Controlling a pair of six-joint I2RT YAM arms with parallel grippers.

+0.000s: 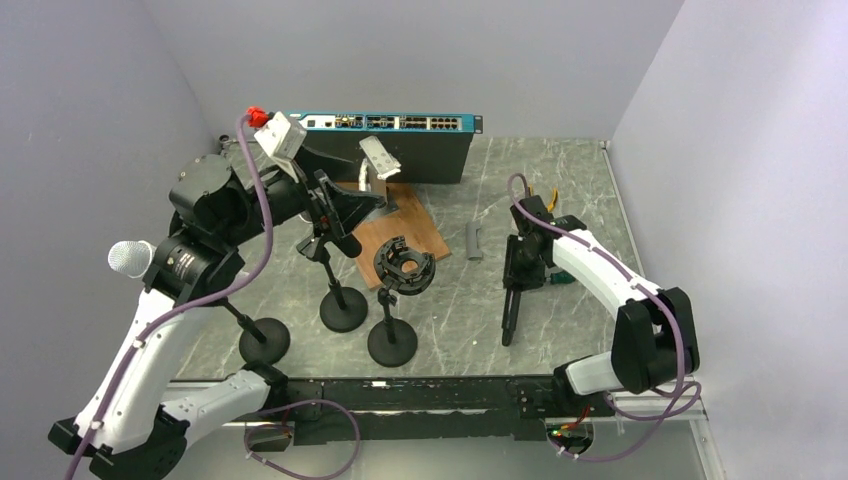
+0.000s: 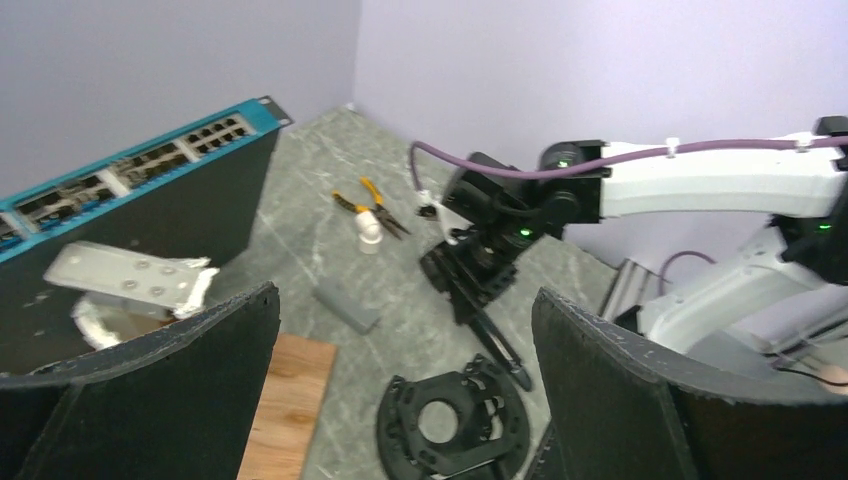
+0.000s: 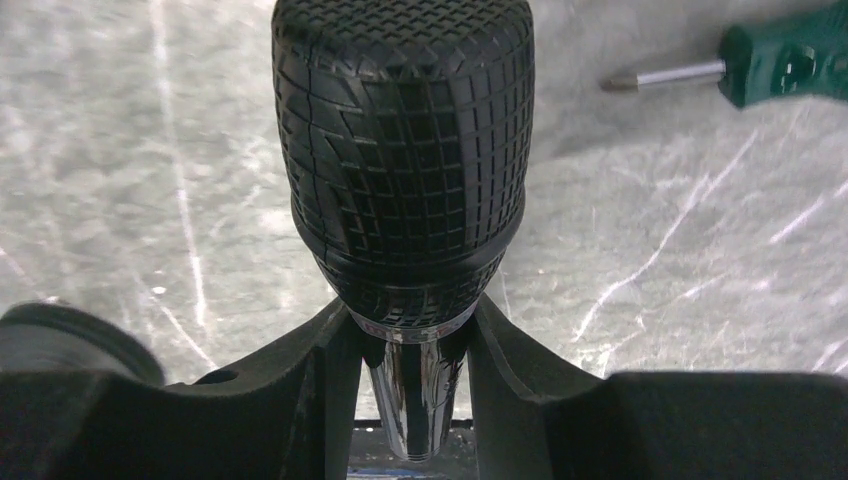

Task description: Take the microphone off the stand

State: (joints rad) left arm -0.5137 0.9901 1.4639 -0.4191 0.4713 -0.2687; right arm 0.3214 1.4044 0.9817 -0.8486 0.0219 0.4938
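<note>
Top external view has the microphone [image 1: 160, 262] at the far left of the table [image 1: 470, 300], up on the leftmost stand [image 1: 263, 341]. Its long axis is pretty much level, running left-right, with the silver mesh head pointing at the left wall [image 1: 80, 150]. Left gripper [image 2: 405, 300] is spread wide with nothing in it, off to the right of it, and the right gripper [image 3: 415, 335] is clamped on the chrome shaft of a black knurled-handle tool [image 3: 400, 130] well over on the right side.

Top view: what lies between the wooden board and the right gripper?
A short grey tube lies between the wooden board and the right gripper, seen in the top view.
</note>
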